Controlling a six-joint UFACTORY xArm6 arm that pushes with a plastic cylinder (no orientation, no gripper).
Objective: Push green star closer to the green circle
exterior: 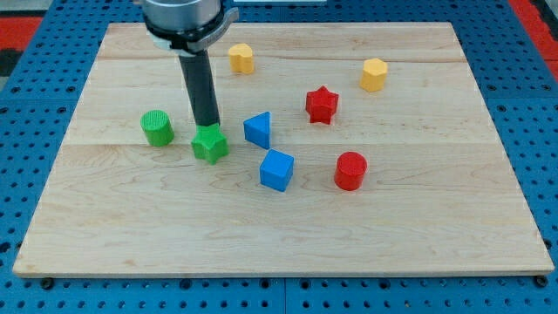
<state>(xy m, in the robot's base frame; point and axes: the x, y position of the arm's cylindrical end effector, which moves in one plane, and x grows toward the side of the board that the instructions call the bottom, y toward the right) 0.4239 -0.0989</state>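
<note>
My tip (209,127) stood at the top edge of the green star (210,143), touching or all but touching it from the side toward the view's top, with the dark rod rising straight up to the arm's grey mount at the view's top. The arm carried no hand, only this rod, so nothing was held. The star lay on the wooden surface (279,222) left of centre, and the green circle (158,128) sat near it on the view's left, a little higher, with a gap between them. Just right of the star was a blue triangle (258,130), and below that a blue cube (277,169). Further right lay a red star (321,105) and a red circle (350,170). Two yellow blocks sat near the view's top: one yellow block (241,58) just right of the rod, another yellow hexagon (374,74) well off to the right.
</note>
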